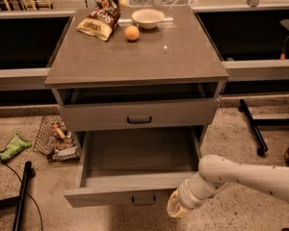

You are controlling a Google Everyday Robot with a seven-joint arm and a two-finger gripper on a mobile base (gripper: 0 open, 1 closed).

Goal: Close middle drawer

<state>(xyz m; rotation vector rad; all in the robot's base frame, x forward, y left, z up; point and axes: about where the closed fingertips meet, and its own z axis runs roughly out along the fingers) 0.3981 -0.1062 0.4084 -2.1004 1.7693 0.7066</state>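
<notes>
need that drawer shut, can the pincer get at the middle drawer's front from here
Probably yes: the pincer sits right by the middle drawer's pulled-out front, right of its handle, nothing between.

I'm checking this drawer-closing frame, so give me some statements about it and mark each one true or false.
1. The middle drawer is pulled well out. True.
2. A bowl sits inside the middle drawer. False: the drawer looks empty, and the bowl is on the tabletop.
3. The gripper is low by the right end of the drawer front. True.
4. An orange lies near the bowl. True.
5. The chip bag lies on the floor. False: the chip bag is on the tabletop.
</notes>
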